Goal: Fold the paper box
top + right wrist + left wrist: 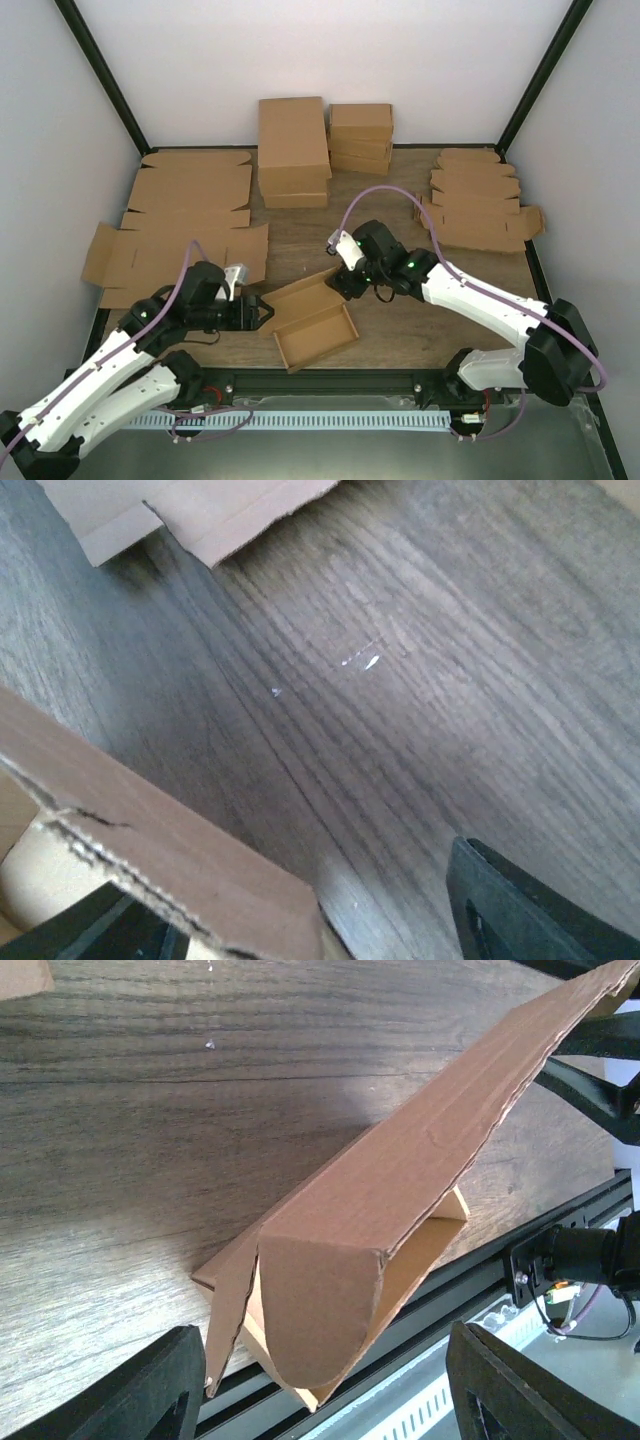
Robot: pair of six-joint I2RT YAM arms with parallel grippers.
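Note:
The paper box (314, 324) lies half-formed on the wooden table near its front edge, a shallow brown tray with its long walls raised and an end flap curled over (320, 1310). My left gripper (264, 312) is at the box's left end, open, and its fingers (135, 1390) flank that end without touching it. My right gripper (341, 283) is at the box's far right corner, also open. There the raised wall (170, 855) sits just inside the left finger, and the right finger (530, 910) stands well clear over bare wood.
Large flat cardboard sheets (185, 225) cover the table's left side. Two stacks of bigger brown boxes (293, 150) (361, 135) stand at the back. A pile of flat die-cut pieces (478, 200) lies at the right. A black rail (330, 384) runs along the near edge.

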